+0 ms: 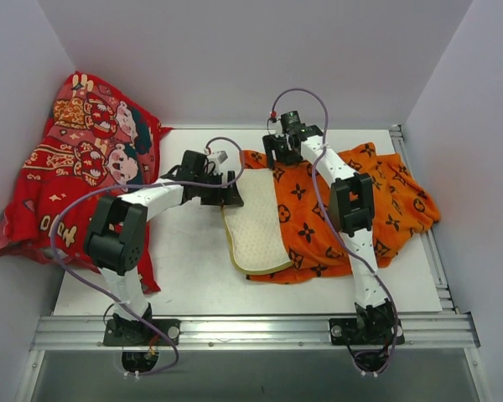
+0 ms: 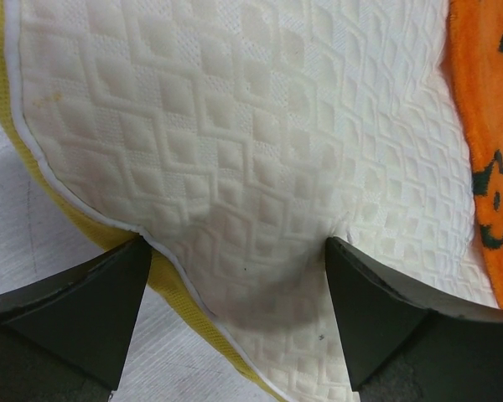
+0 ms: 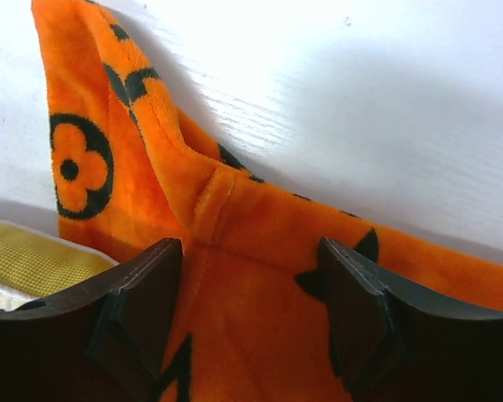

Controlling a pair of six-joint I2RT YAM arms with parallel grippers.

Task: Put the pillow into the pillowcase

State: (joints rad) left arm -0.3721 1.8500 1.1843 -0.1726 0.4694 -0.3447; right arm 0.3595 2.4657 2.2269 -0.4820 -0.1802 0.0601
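On the white table (image 1: 193, 280) the cream pillow (image 1: 256, 230) is laid flat, its right side against the crumpled orange pillowcase (image 1: 386, 201). The left gripper (image 1: 225, 194) is lowered at the pillow's far corner, jaws spread wide on the quilted cover. Farther back, the right gripper (image 1: 278, 156) is set at the pillowcase's edge, jaws spread over the fabric.

No legible text, label, brand or number; only black flower and diamond motifs on the orange pillowcase (image 1: 394, 197)
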